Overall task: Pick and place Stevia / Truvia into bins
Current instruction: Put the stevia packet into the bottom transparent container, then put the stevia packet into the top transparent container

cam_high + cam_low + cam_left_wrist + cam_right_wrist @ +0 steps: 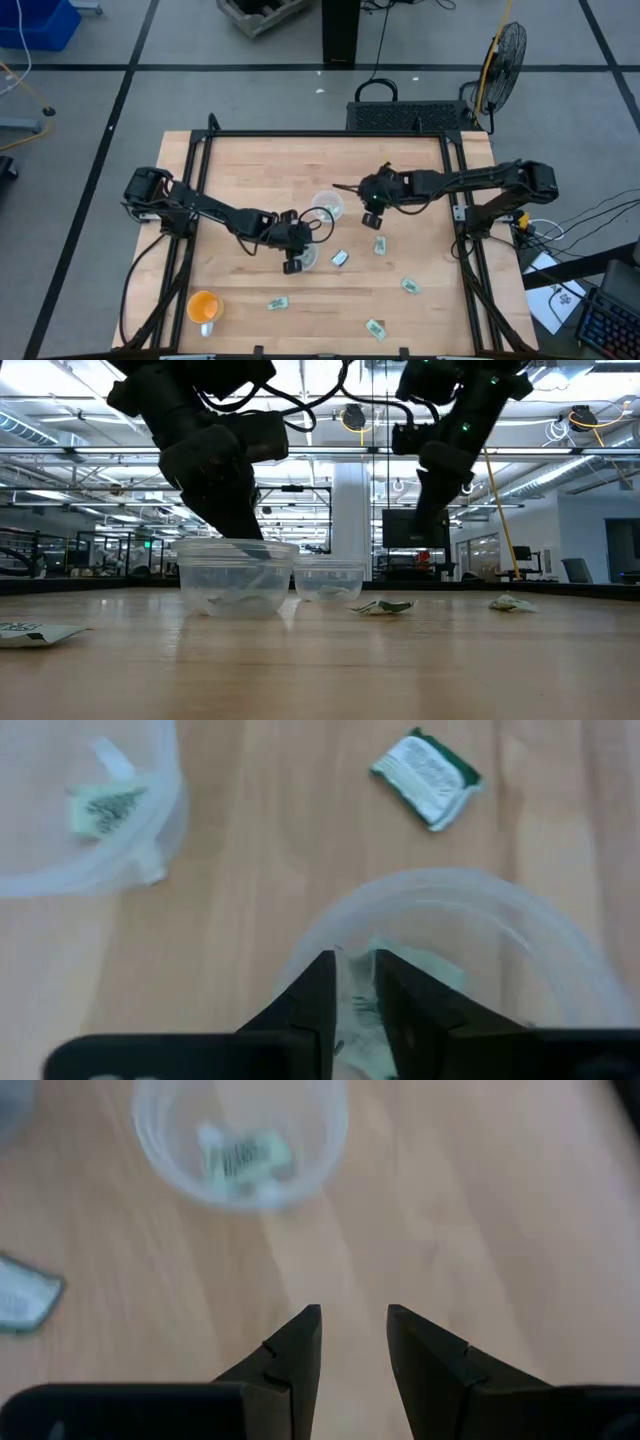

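Observation:
Two clear cups stand mid-table: the nearer one [307, 256] and the farther one [327, 205]. My left gripper [295, 258] reaches down into the nearer cup [450, 920], opening above a green-and-white Stevia packet [356, 1005]. The farther cup [240, 1140] holds a packet [245, 1155] lying on its bottom. My right gripper [354, 1330] hovers open and empty over bare wood, right of the farther cup [372, 213]. Several loose packets lie flat on the table, one [340, 258] right beside the nearer cup. My left gripper has released the Stevia packet [356, 1010] from its two fingertips, which point down into the nearer cup from above. The fingers hide part of the packet. The packet's far part [425, 965] shows past the fingers, inside the cup's rim.
Loose packets lie at the table's near right [380, 244], [410, 286], [375, 328] and near middle [277, 302]. An orange cup [203, 305] stands near the front left. In the low view one packet [30, 632] lies near the front edge.

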Robot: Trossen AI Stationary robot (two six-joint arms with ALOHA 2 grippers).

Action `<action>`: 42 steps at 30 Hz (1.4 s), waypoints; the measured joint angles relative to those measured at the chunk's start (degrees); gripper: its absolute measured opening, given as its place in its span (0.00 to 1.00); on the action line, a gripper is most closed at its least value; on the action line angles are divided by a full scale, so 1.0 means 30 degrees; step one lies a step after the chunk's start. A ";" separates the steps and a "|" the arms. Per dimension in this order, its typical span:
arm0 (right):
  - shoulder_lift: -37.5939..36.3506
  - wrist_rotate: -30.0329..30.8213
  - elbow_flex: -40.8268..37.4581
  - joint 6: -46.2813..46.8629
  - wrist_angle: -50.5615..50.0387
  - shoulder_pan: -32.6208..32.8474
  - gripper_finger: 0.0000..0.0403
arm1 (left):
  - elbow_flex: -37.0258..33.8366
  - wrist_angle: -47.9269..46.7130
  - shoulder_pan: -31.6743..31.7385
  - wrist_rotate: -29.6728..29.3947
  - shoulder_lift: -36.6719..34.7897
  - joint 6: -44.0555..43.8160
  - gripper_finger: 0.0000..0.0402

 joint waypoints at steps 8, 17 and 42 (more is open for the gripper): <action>0.0015 -0.2275 -0.1984 0.0955 -0.0506 0.0424 0.27 | 0.0000 -0.0021 0.0000 -0.0145 -0.0278 0.0047 0.34; -0.0006 -0.2631 -0.2082 0.1901 -0.0843 0.0417 0.27 | 0.0408 -0.0080 -0.0237 0.0725 -0.3402 0.0207 0.35; 0.0000 -0.8233 -0.5928 0.8153 0.2610 0.0541 0.27 | 0.0401 0.1139 0.0239 -0.2101 -0.5923 0.4382 0.35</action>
